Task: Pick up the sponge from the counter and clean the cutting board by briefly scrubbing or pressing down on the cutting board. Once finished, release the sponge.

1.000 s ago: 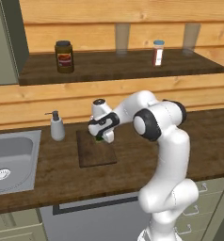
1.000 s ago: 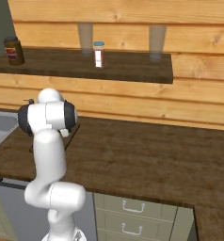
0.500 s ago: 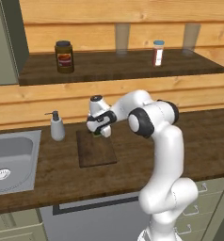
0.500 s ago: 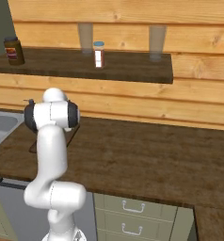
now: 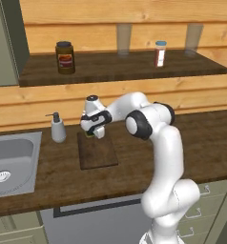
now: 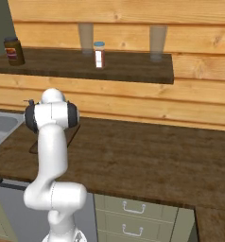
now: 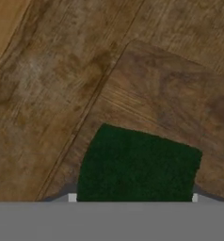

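Observation:
The cutting board [image 5: 98,153] lies on the counter [image 5: 196,138] beside the sink. My gripper [image 5: 93,133] points down at the board's far left corner, shut on the sponge [image 5: 89,135], of which a green and yellow sliver shows under the hand. In the hand view the sponge's dark green top [image 7: 138,164] spans the gap between the two fingertips of the gripper [image 7: 133,198] and rests against the board [image 7: 175,94] close to its corner and edge. The plank counter [image 7: 43,89] lies beyond that edge.
A grey soap dispenser [image 5: 57,128] stands just left of the board, and the sink [image 5: 10,162] lies further left. The shelf [image 5: 120,66] above carries a dark jar [image 5: 64,57], a small bottle [image 5: 159,53] and two glasses. Bare worktop [image 6: 147,160] stretches to the right.
My gripper has slid left along the board's far edge toward its left corner, carrying the sponge with it. The board and dispenser have not moved.

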